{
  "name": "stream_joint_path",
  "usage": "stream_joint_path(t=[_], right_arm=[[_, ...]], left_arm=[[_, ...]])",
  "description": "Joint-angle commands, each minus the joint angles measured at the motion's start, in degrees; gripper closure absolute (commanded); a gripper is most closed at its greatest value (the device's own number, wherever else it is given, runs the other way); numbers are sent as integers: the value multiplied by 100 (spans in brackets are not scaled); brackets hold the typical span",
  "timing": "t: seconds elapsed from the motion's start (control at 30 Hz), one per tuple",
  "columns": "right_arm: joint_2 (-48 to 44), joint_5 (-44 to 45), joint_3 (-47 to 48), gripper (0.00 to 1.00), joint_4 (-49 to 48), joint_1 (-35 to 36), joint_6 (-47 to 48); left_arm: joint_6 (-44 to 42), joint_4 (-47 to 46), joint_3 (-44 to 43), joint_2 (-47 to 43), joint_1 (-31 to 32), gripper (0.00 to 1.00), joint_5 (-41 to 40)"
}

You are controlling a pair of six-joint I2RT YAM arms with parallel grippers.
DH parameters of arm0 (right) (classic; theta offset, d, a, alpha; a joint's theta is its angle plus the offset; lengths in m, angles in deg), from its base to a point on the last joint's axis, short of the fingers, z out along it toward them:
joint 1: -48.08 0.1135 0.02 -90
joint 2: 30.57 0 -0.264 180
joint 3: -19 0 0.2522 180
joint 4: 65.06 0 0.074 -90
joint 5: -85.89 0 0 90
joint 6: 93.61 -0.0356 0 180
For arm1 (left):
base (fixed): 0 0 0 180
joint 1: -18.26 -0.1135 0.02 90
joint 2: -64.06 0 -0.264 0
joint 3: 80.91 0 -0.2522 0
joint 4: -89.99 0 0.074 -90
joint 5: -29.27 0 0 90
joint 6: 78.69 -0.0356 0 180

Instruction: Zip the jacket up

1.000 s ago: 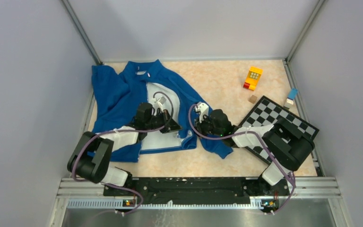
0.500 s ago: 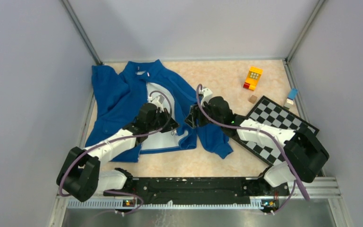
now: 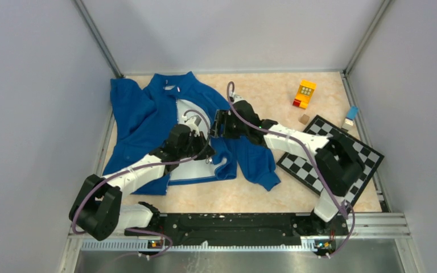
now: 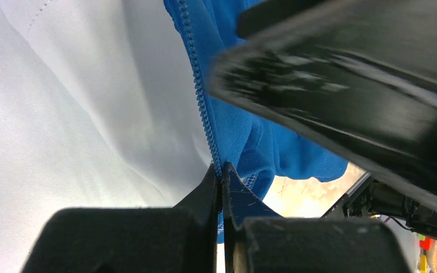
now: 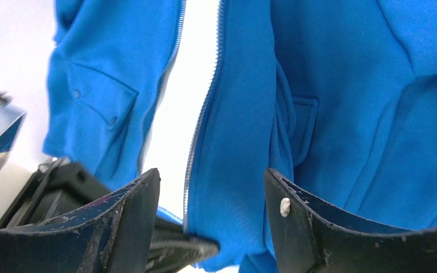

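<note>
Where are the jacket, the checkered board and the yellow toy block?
jacket (image 3: 142, 116): top external view, blue front panel beside the lining.
checkered board (image 3: 370, 154): top external view, squares near its right corner.
yellow toy block (image 3: 306, 90): top external view, its top face.

The top external camera sits above and behind the arm bases, looking forward and down over the whole table (image 3: 273, 94) from well back. The left wrist camera sits just behind the left end effector (image 4: 222, 179) and faces along it, so near the jacket (image 4: 239, 131) that cloth fills most of the frame. The right wrist camera looks past the right end effector (image 5: 211, 176) from a little farther off. Both wrist views share the zipper (image 4: 202, 96) edge ahead of their end effectors.
</note>
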Motion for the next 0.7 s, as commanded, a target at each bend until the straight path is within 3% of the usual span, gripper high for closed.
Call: stream_joint_path(t=[0.0, 0.17, 0.3, 0.4, 0.43, 0.67], right_arm=[[613, 276, 757, 34, 377, 179, 61], [1055, 693, 1128, 41, 646, 361, 322], [1028, 656, 1062, 75, 473, 379, 295], [906, 349, 911, 97, 170, 314, 317], [884, 126, 843, 100, 12, 267, 317], [722, -810, 309, 100, -1039, 41, 159]], left_arm=[[-276, -49, -244, 28, 76, 100, -30], [-527, 238, -413, 36, 125, 100, -333], [-551, 311, -489, 26, 126, 99, -288], [-465, 621, -487, -55, 102, 88, -199], [-459, 638, -460, -118, 88, 84, -119], [-253, 388, -145, -455, -201, 45, 947]])
